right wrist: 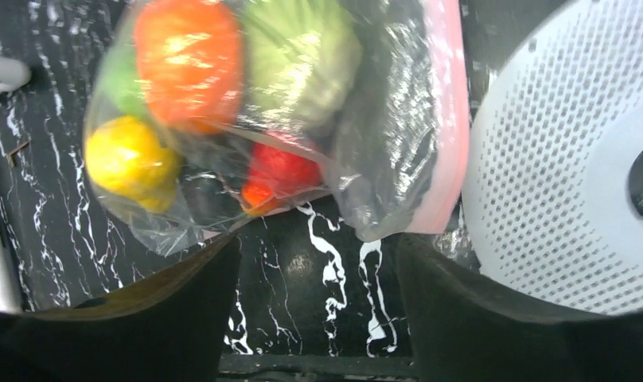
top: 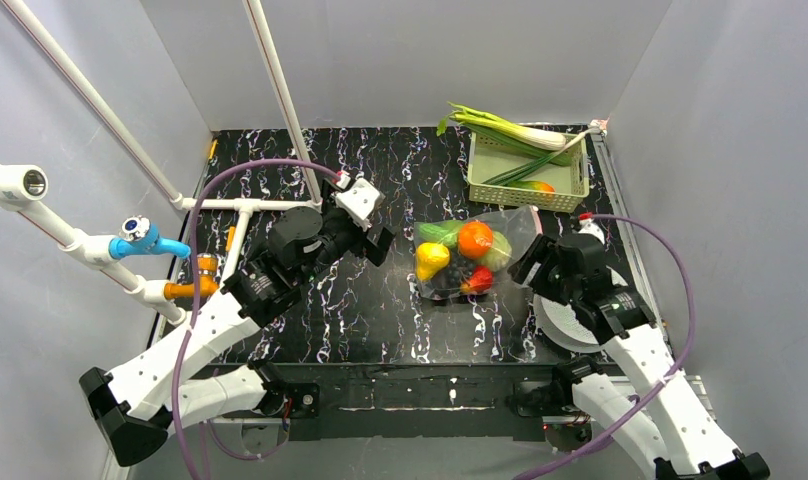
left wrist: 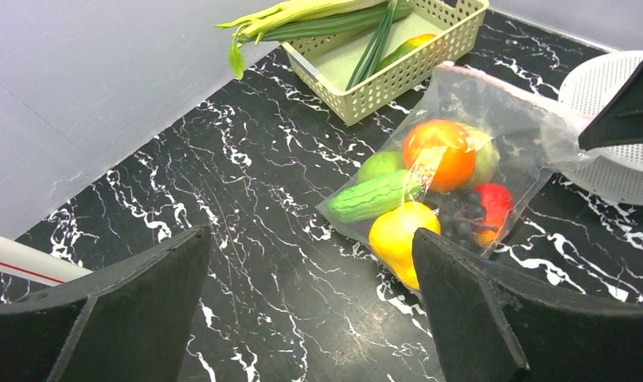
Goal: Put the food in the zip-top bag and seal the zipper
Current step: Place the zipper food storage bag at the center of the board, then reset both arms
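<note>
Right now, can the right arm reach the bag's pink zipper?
Probably yes: the right gripper hangs open just short of the zipper, nothing between them; the white perforated dish sits beside, not across.

Bright, even light with soft shadows. Glare streaks the zip-top bag (right wrist: 382,119). The right wrist view is blurred, its edges curved.

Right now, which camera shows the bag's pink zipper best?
The right wrist view: the zipper runs large along the edge of the zip-top bag. The left wrist view shows a faint edge; the top view, barely anything.
</note>
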You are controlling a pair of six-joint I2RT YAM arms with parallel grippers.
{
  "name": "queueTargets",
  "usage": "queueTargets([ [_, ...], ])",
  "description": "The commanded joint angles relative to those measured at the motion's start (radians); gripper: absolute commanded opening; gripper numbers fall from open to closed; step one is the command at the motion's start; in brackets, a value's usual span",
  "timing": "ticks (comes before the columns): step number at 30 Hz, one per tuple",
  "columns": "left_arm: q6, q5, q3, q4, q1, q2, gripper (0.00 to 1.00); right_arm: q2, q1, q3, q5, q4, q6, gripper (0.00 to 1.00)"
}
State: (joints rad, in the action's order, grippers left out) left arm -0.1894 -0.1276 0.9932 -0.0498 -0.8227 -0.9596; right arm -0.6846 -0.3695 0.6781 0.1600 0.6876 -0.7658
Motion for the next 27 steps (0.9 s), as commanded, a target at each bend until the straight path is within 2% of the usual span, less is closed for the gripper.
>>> queueTargets([
  [1, 0.032, -0.044, -0.011, 0.043, -0.007, 0.058, 0.98, 0.034, 0.003, 0.148, 0.050, -0.013, 0.192, 0.86],
  [3, 0.048, -0.065, -0.018, 0.066, -0.009, 0.087, 0.98, 0.055, 0.003, 0.192, 0.066, -0.038, 0.251, 0.98],
  [8, 0.079, -0.092, -0.006, 0.117, -0.010, 0.134, 0.98, 0.106, 0.002, 0.313, 0.074, -0.088, 0.386, 0.98],
  [14, 0.114, -0.098, 0.103, -0.032, -0.010, 0.213, 0.98, 0.199, 0.003, 0.416, 0.110, -0.112, 0.486, 0.98],
  [19, 0.125, -0.148, 0.116, -0.088, -0.011, 0.332, 0.98, 0.296, 0.003, 0.439, 0.275, -0.132, 0.457, 0.98],
  [23, 0.127, -0.164, 0.117, -0.112, -0.010, 0.385, 0.98, 0.367, 0.003, 0.427, 0.320, -0.155, 0.449, 0.98],
  [27, 0.146, -0.182, 0.140, -0.147, -0.011, 0.387, 0.98, 0.359, 0.003, 0.455, 0.375, -0.124, 0.411, 0.98],
])
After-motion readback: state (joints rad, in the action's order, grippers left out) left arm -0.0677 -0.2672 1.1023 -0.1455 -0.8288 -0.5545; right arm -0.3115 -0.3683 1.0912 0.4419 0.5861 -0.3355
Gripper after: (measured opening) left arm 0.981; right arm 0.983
